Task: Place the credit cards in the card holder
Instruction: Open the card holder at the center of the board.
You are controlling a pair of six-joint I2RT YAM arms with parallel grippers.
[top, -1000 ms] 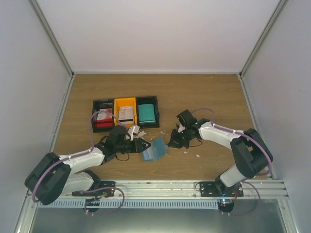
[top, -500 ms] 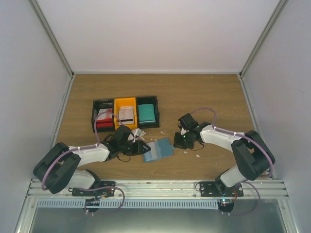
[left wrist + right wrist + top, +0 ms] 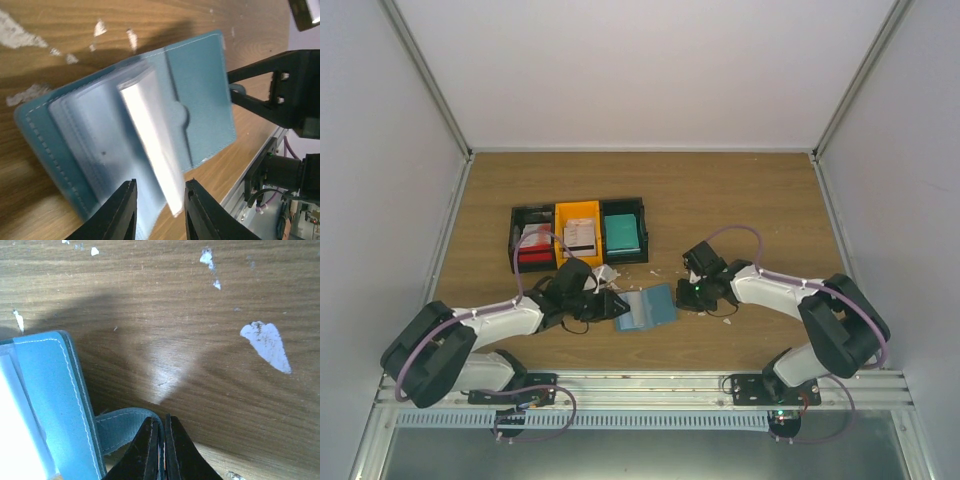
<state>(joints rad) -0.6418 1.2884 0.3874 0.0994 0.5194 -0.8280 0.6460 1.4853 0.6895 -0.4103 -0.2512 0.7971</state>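
The dusty-blue card holder [image 3: 648,308] lies open on the wood between my two grippers. In the left wrist view it [image 3: 200,100] shows paler inner pockets, and a white credit card [image 3: 150,140] slants up out of them. The card's free end sits between my left gripper's [image 3: 160,184] jaws, which stand apart, with a gap on its left side. In the top view my left gripper [image 3: 612,303] is at the holder's left edge. My right gripper [image 3: 161,420] is shut on the holder's blue strap [image 3: 120,430], at its right edge [image 3: 685,293].
A row of bins [image 3: 578,232] stands behind the left arm: a black one with red and white cards [image 3: 532,243], an orange one with a card [image 3: 579,236], a black one with a teal block [image 3: 622,232]. White scraps [image 3: 265,342] dot the wood.
The card holder went from tilted up to lying flat and open. My right gripper moved lower, still at the holder's edge. My left gripper closed in over the holder.
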